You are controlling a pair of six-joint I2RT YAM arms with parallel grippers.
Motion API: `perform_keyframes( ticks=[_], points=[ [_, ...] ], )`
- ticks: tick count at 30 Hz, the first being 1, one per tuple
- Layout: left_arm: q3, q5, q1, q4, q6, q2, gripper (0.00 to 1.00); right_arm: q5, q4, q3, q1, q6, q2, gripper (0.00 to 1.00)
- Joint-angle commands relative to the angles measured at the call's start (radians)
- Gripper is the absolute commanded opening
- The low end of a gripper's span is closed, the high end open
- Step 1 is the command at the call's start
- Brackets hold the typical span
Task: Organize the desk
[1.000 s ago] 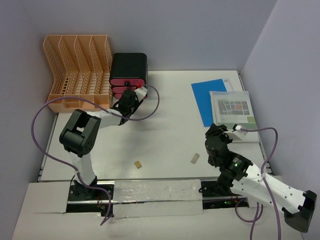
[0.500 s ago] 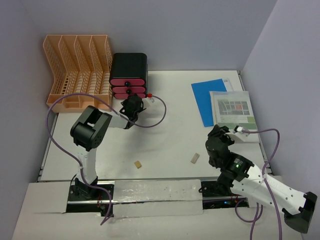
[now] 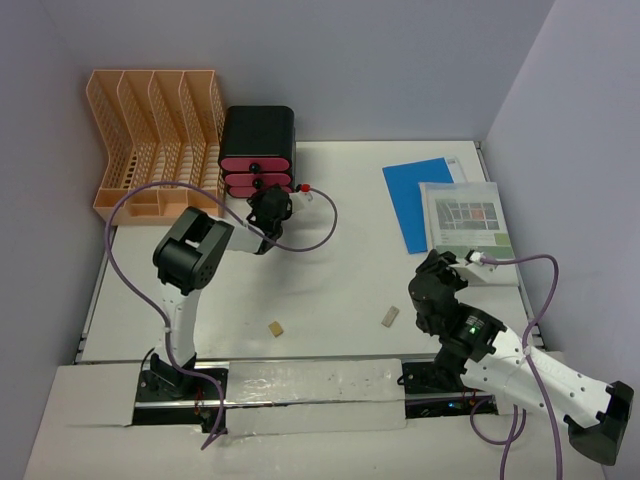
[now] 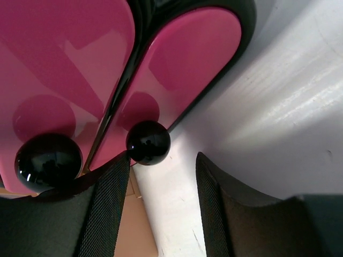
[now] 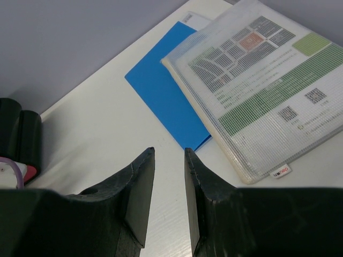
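While left fingers [image 4: 107,214] spread near black drawer knob [image 4: 148,142], right fingers [image 5: 136,193] narrowly parted, empty

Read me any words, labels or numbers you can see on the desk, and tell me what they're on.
None can be read for certain.
Mesh pouch: small corner tag, too blurred.
Printed sheet inside it: print and square codes too small.
Blue folder: no text shows.

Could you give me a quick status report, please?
Left gripper open at a drawer knob, not gripping. Right gripper barely open, empty. Desk: folder, pouch, two blocks loose.
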Motion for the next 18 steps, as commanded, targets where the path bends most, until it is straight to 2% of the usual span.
perform_keyframes(
  ticks=[1,10,14,15,18],
  points=[
    [0.036,-0.005,-0.007,0.066,0.034,0.032,0.57,0.067,0.015,0.044,-0.002,-0.01,0.009,0.36],
    [0.036,-0.014,-0.006,0.143,0.057,0.037,0.51,0.067,0.015,0.033,-0.002,-0.005,0.009,0.36],
    [0.046,-0.029,-0.006,0.202,0.094,0.057,0.37,0.067,0.015,0.035,-0.004,-0.007,0.011,0.36],
    [0.05,-0.029,-0.006,0.199,0.092,0.058,0.37,0.067,0.015,0.033,-0.004,-0.008,0.011,0.36],
    [0.053,-0.023,-0.006,0.176,0.08,0.058,0.27,0.067,0.012,0.032,-0.004,-0.008,0.006,0.36]
  ],
)
